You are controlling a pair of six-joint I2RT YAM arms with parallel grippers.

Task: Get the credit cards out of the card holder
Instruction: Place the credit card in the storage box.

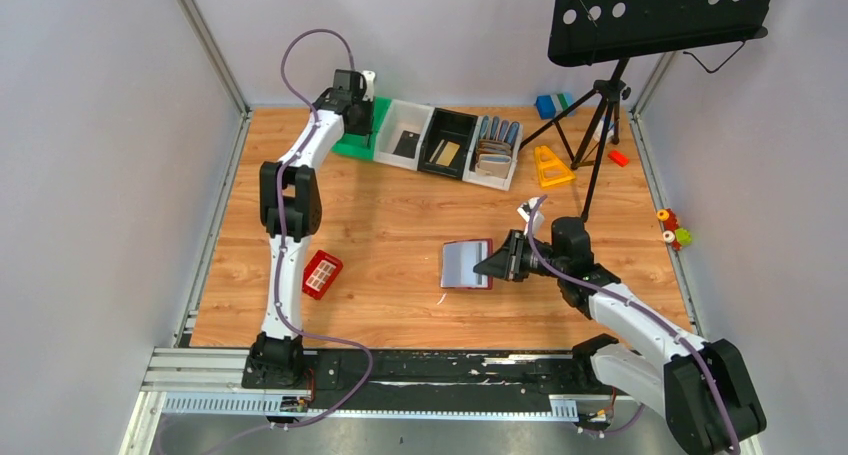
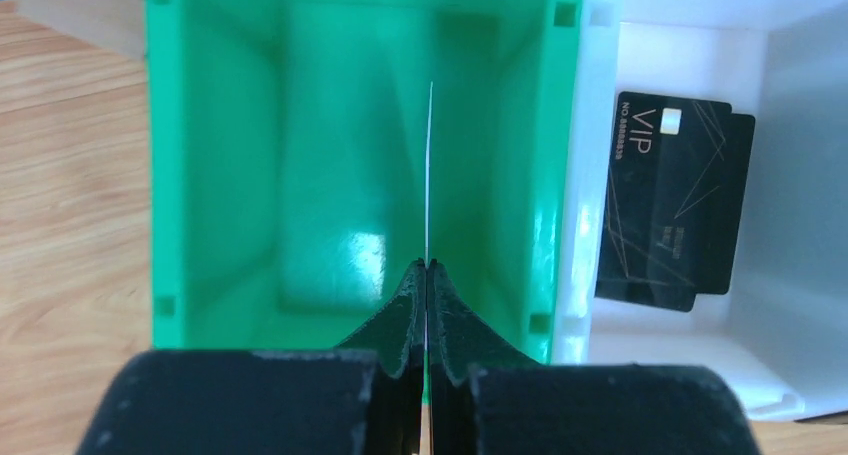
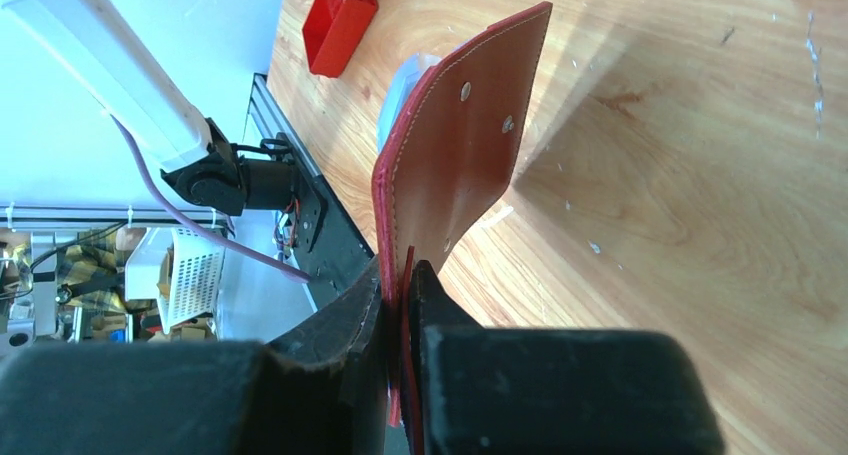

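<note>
My left gripper [image 2: 427, 265] is shut on a thin pale card [image 2: 429, 165], seen edge-on, and holds it over the green bin [image 2: 330, 225]. In the top view the left gripper [image 1: 358, 105] is at the back left of the table. Two black credit cards [image 2: 675, 210] lie in the white bin beside the green one. My right gripper [image 3: 400, 270] is shut on one edge of the maroon card holder [image 3: 460, 145]. In the top view the card holder [image 1: 466, 265] is held open in the air over mid-table with its grey inside up, and the right gripper [image 1: 505, 258] is at its right edge.
A row of bins stands at the back: green [image 1: 350, 145], white [image 1: 405, 140], black [image 1: 447, 145] with a gold-tan card, and white [image 1: 495, 155] with upright wallets. A flat red piece with a white grid [image 1: 322, 273] lies at the left. A music stand tripod [image 1: 595, 125] stands at the back right.
</note>
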